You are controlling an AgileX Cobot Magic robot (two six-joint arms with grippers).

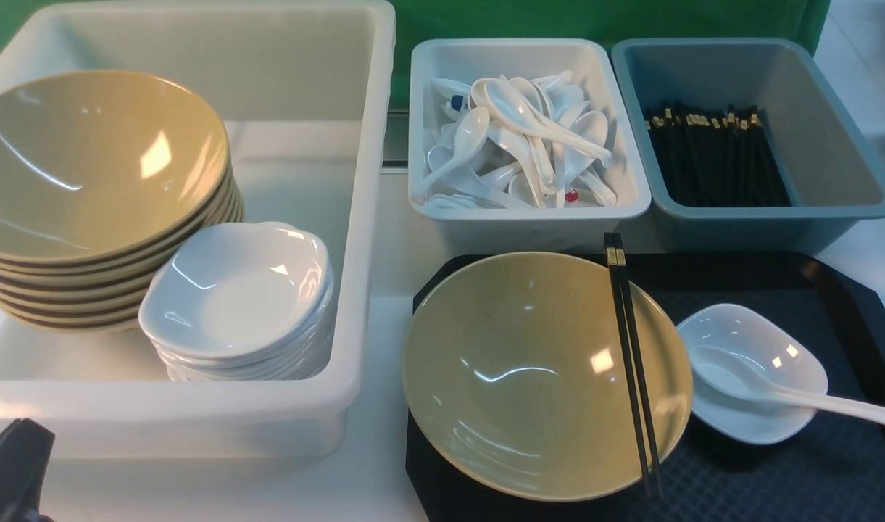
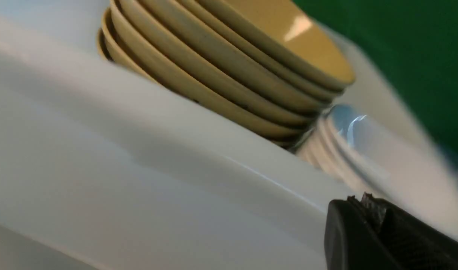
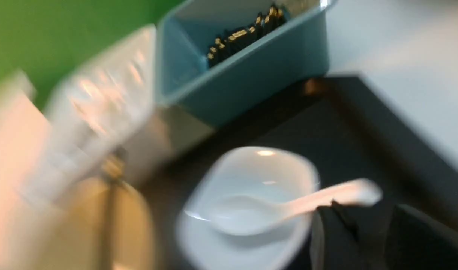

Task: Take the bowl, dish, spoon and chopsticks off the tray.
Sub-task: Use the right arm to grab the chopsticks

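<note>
Nearest, the left gripper [image 1: 11, 464] sits low at the near-left corner, its jaws closed on nothing. The right gripper [image 3: 367, 215] hangs over the tray [image 1: 775, 478]. In a blurred view its fingers are parted and empty, just short of the end of the spoon [image 1: 790, 395] handle.

The tray carries:
- One bowl [image 1: 529, 377], its rim overhanging the tray's left edge.
- One pair of chopsticks [image 1: 630, 362] across the bowl's right side, tips past its near rim.
- One dish [image 1: 739, 330] beside the bowl, holding the one spoon, whose handle juts toward the tray's right rim.

The tray's near-right stretch lies bare. To the left, a large white tub [image 1: 370, 217] holds about seven stacked bowls [image 1: 87, 167] and roughly six stacked dishes [image 1: 239, 290]. Farthest, a spoon tub [image 1: 529, 221] and a grey-blue tub [image 1: 833, 123] of chopsticks stand side by side.
</note>
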